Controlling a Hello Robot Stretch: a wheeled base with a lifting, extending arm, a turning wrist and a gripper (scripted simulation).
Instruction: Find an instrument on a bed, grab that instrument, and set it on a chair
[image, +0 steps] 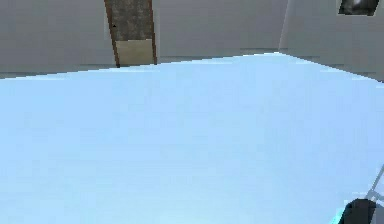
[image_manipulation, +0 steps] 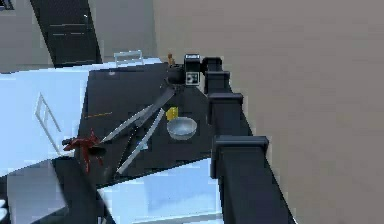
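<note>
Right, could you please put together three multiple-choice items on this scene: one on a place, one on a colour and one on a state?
1. Where does the clear bowl stand in the arm side view?
A. On the dark surface, just left of the arm
B. On a shelf on the wall
C. On top of the arm

2. What colour is the broad surface in the forward view?
A. Red
B. Pale blue
C. Dark green

3. How does the arm stand?
A. It ends short of the bowl
B. It points straight up at the ceiling
C. It reaches out past the bowl

Answers:
1 A: the bowl rests on the dark top right beside the dark bar.
2 B: the surface is an even pale blue up to the wall.
3 C: the gripper at its far end lies farther up the picture than the bowl.
</note>
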